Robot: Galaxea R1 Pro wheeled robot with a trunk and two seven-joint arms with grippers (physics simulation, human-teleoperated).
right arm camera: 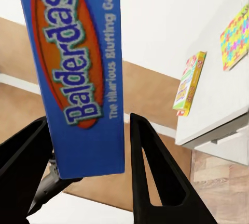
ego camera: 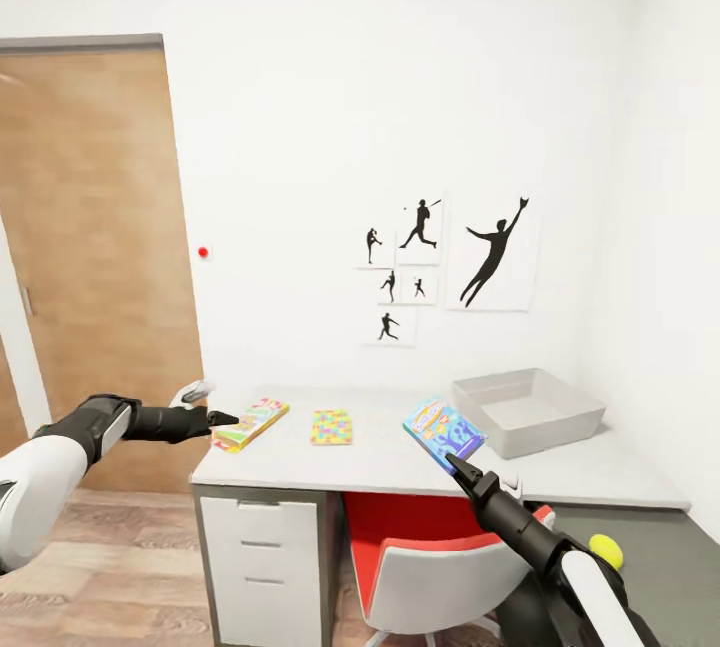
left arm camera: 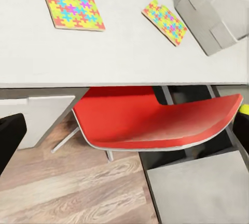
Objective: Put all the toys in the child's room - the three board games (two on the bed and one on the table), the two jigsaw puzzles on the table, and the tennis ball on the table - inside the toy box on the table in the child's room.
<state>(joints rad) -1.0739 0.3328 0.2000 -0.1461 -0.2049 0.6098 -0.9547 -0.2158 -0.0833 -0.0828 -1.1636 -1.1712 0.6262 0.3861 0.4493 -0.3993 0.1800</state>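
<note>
My right gripper (ego camera: 458,465) (right arm camera: 91,122) is shut on a blue "Balderdash" board game (ego camera: 444,430) (right arm camera: 78,68), held up over the table's front edge, left of the toy box (ego camera: 527,410) (left arm camera: 215,11). The pale grey toy box stands on the white table (ego camera: 400,462) at the back right, with nothing visible inside. Two jigsaw puzzles lie on the tabletop, one in the middle (ego camera: 331,426) (left arm camera: 165,21) and one near the toy box. My left gripper (ego camera: 215,418) (left arm camera: 124,130) hovers open beside another game box at the table's left end. The tennis ball (ego camera: 605,551) rests on the lower dark section.
A red and white chair (ego camera: 430,547) (left arm camera: 155,120) is tucked under the table, close to my right arm. White drawers (ego camera: 265,557) stand under the table's left end. A wooden door (ego camera: 90,257) is at the left, with wood-plank floor (left arm camera: 78,193) below.
</note>
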